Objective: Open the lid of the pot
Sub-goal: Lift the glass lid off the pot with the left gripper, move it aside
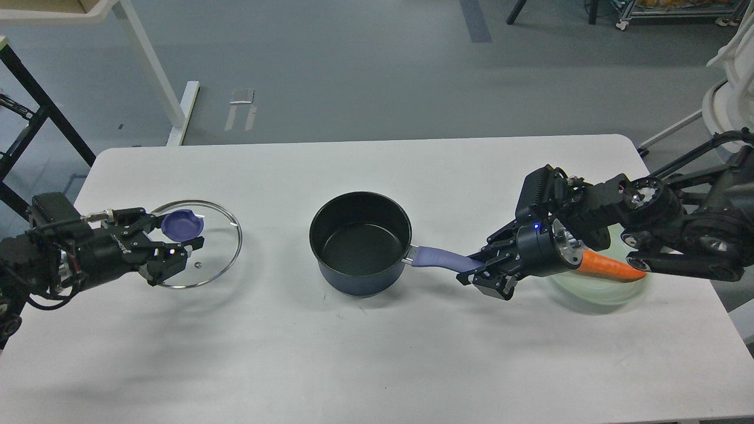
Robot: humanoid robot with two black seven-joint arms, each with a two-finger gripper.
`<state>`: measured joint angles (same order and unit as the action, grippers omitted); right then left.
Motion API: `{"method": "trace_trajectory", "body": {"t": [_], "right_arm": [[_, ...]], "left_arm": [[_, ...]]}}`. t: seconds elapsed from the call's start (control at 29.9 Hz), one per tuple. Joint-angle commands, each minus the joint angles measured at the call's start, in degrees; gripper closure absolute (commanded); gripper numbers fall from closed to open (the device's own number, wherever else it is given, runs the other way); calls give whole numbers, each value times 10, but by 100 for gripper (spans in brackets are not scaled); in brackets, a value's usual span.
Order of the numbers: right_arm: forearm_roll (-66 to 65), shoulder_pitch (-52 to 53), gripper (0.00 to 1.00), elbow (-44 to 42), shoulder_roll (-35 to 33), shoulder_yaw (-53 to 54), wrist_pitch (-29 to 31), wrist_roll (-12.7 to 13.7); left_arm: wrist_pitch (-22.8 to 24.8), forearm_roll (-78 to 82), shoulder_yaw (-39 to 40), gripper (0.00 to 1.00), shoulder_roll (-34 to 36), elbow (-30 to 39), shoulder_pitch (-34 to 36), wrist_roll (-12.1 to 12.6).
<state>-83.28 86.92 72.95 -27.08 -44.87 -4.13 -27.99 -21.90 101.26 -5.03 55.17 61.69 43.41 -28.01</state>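
The dark blue pot (360, 242) stands uncovered in the middle of the white table, its black inside empty. Its purple handle (439, 258) points right. My right gripper (478, 272) is shut on the end of that handle. The glass lid (203, 247) with its purple knob (182, 224) is at the left of the table, low over it or on it. My left gripper (174, 238) is shut on the knob.
A pale green plate (601, 285) holding an orange carrot (609, 266) sits at the right, partly under my right arm. The table (377, 353) ends under my left arm. A black frame and a white table leg stand off the far left.
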Motion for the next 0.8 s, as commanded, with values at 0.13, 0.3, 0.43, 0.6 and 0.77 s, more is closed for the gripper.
{"method": "trace_trajectory", "body": {"t": [0.13,0.3,0.43,0.6,0.77], "right_arm": [[1,0,69,0,0,0,0,0],[1,-1,69,0,0,0,0,0],[1,-1,68,0,0,0,0,0],[1,-2,68,-1,0,0,0,0],[1,-2,68,-1,0,0,-3,0]], "left_arm": [[-15,-23,1,71,-37,-49,-29,0],[-16,-33,-1,66,-51,-60,-37,0],[-18,-33,0,61,-59,-68,-53,0],[-23,-34,0,45,-60,-69,-57,0],[-24,-34,1,37,-64,-78,-62,0]]}}
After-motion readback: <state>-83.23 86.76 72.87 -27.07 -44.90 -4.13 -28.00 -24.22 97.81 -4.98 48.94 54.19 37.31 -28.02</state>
